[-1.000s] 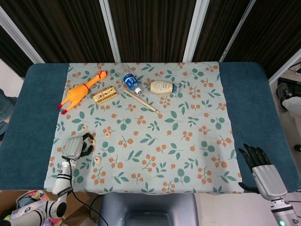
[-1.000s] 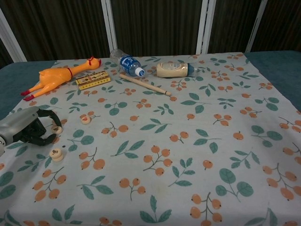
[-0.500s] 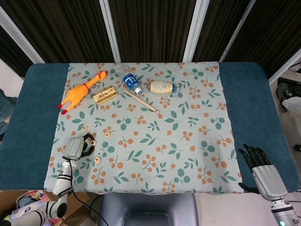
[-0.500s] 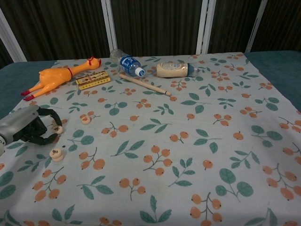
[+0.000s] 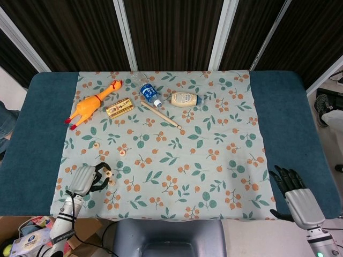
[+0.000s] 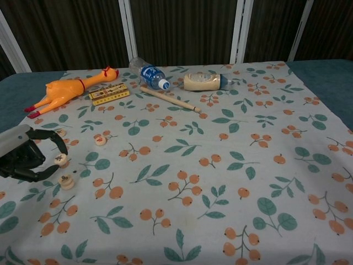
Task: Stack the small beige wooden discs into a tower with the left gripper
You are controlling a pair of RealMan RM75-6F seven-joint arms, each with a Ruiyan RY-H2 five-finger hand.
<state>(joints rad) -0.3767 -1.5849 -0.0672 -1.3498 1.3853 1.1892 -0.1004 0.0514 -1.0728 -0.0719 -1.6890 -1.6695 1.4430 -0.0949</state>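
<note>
My left hand is at the near left of the floral cloth and pinches a small beige wooden disc at its fingertips. In the head view the same hand and the held disc show there too. Just in front of it a stack of two discs stands on the cloth. Two more discs lie farther back: one toward the middle and one behind the hand. My right hand hangs off the near right edge of the table, fingers spread and empty.
Along the far side lie an orange rubber chicken, a gold box, a water bottle, a wooden stick and a cream squeeze bottle. The blue table shows bare beside the cloth.
My left hand has drawn back toward the near edge, carrying the pinched disc from farther back to just behind the stack standing near the front. The right hand has barely moved.
</note>
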